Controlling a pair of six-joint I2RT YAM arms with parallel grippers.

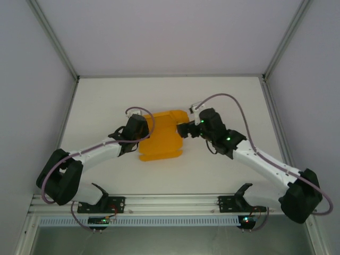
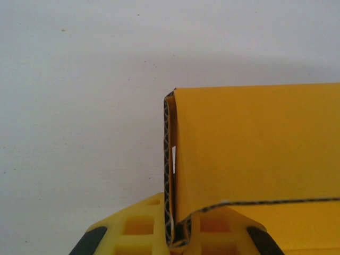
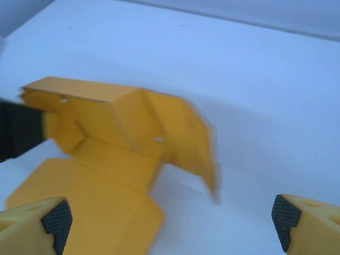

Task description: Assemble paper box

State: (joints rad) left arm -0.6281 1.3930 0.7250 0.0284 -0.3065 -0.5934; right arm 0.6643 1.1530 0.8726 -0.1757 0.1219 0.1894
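Note:
The paper box [image 1: 159, 137] is a partly folded orange-yellow card sheet lying mid-table, with one end panel raised. My left gripper [image 1: 140, 130] is at its left edge. In the left wrist view the left gripper [image 2: 180, 241] is shut on a folded double layer of the box's [image 2: 255, 149] card edge. My right gripper [image 1: 184, 129] is at the sheet's right edge. In the right wrist view the right gripper [image 3: 171, 223] stands wide open with nothing between its pads [image 3: 56, 219]. There, the box [image 3: 106, 196] lies ahead and left of the jaws, and a raised flap [image 3: 186, 138] looks blurred.
The white table [image 1: 106, 95] has walls on the left, right and back, with metal corner posts [image 1: 56, 40]. An aluminium rail [image 1: 170, 201] with both arm bases runs along the near edge.

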